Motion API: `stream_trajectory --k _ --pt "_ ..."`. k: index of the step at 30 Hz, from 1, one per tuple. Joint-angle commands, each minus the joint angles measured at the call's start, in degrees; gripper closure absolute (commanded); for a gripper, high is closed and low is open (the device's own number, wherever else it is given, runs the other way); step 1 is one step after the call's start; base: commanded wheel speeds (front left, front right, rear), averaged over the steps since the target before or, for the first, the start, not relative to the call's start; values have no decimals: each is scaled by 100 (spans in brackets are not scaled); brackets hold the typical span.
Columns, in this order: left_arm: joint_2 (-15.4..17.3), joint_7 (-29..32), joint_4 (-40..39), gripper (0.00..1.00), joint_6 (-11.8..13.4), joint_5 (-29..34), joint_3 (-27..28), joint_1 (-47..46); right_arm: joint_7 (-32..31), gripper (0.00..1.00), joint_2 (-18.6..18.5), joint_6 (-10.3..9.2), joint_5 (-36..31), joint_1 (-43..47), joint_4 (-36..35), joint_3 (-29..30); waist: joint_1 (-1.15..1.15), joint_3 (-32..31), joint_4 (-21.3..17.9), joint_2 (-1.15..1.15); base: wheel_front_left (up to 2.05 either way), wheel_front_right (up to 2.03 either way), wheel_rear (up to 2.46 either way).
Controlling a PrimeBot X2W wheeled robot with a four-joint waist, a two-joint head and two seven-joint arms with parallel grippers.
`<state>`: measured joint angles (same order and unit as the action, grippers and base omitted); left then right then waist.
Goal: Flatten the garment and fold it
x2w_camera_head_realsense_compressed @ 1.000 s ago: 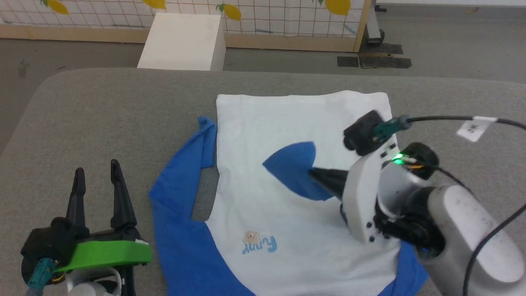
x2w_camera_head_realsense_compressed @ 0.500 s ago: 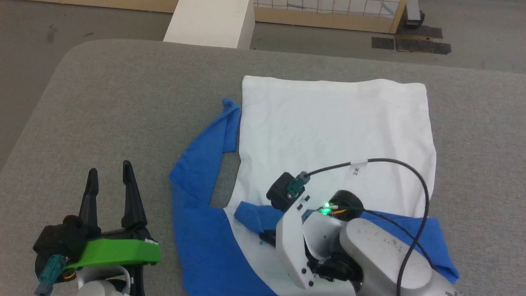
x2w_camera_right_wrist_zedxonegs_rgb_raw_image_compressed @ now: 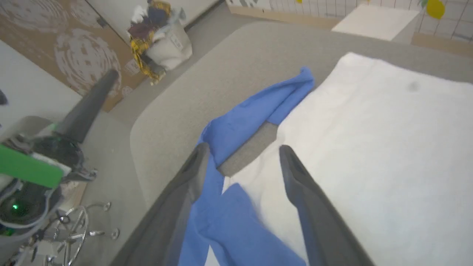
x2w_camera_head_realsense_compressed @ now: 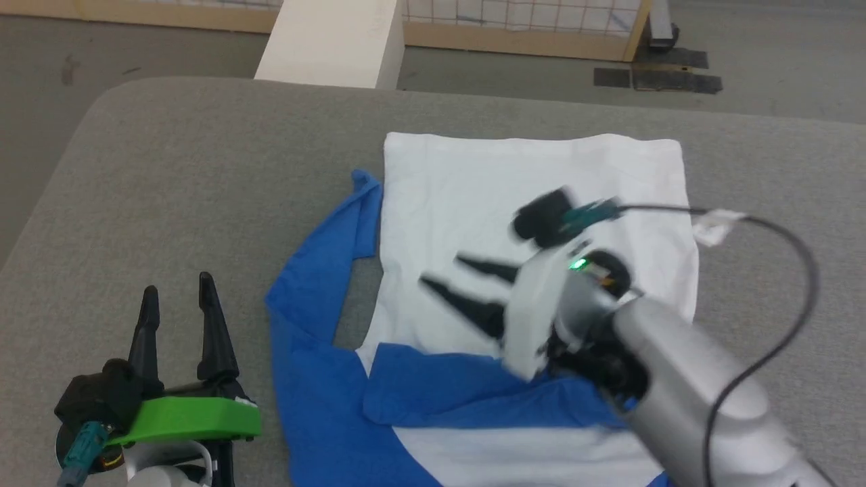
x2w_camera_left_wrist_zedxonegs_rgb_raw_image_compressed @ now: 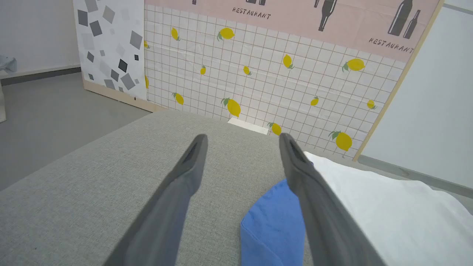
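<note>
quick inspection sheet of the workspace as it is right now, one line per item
surface: grey fabric-covered table, rounded corners.
job's things: garment lies on the table with its white body spread flat. The folded sleeve lies across the body, and the loose sleeve lies bent off its side towards the robot's left.
clutter: nothing seen.
grippers: left gripper open, empty, over bare table beside the garment. Right gripper open, empty, above the white body, blurred.
cables: black cable with a white tag loops from the right wrist.
surroundings: white box on the grey floor beyond the table; lemon-print panel; container of mixed cloth on the floor.
</note>
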<state>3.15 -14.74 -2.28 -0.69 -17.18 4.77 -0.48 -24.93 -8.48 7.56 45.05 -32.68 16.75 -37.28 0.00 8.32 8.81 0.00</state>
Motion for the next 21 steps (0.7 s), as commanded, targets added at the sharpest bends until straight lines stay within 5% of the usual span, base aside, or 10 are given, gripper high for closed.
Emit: stream_trajectory --k 1,7,12,21 --pt "-24 -26 12 0 11 6 24 60 204 0 -109 -8 34 -26 -126 366 0 -157 -177 0 0 0 0" --pt "-20 -26 52 0 4 35 75 140 783 0 -360 -8 -381 378 -488 2339 0 -284 -414 0 0 0 0" --pt "-19 30 154 0 25 -27 65 126 681 0 -292 -8 -837 916 -844 3764 0 -255 -587 0 0 0 0" --pt "312 1293 791 0 17 -176 -75 -1032 11 0 129 -8 -1330 1615 -1860 5022 0 224 -798 0 0 0 0"
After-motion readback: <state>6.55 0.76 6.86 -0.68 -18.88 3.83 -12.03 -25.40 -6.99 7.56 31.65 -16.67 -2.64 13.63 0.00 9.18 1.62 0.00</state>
